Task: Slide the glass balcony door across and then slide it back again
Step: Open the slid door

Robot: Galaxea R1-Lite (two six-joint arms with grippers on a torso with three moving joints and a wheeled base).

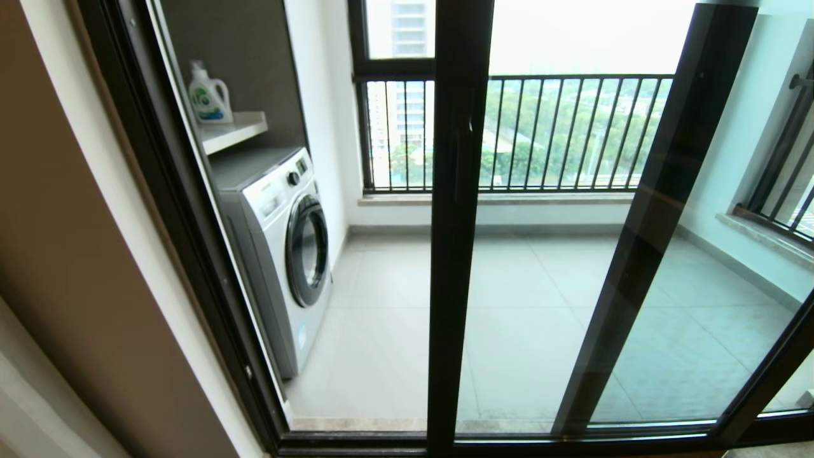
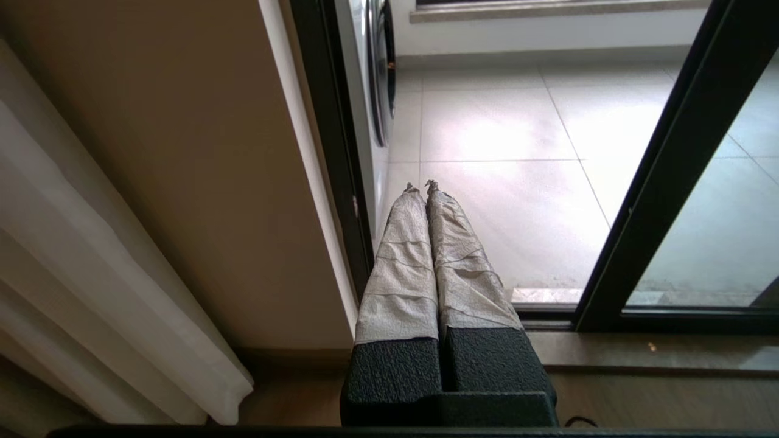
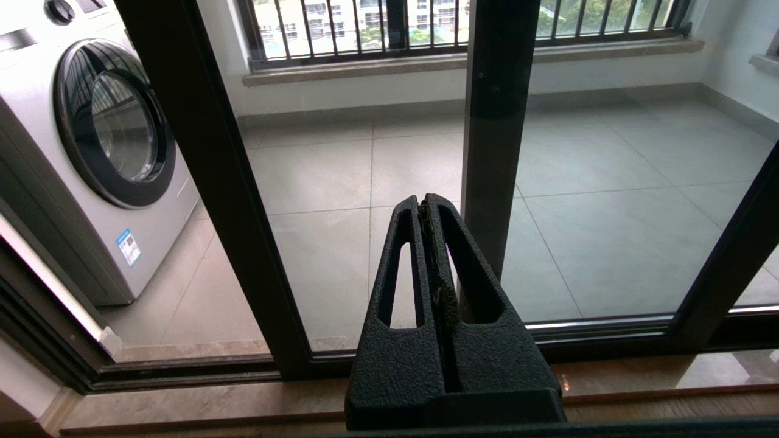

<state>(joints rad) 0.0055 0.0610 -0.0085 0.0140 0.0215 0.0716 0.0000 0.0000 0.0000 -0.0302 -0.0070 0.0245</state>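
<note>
The glass balcony door stands part-way across, its black leading upright mid-view with a small bar handle. Between that upright and the left jamb the doorway is open. A second black upright slants further right. Neither gripper shows in the head view. In the left wrist view my left gripper, its fingers wrapped in pale tape, is shut on nothing and points into the open gap, with the door upright beside it. My right gripper is shut and empty, low before the glass between the door's upright and the other upright.
A washing machine stands on the balcony just inside the left jamb, under a shelf bearing a detergent bottle. A railed window closes the far side. A white curtain hangs by the beige wall. The floor track runs below.
</note>
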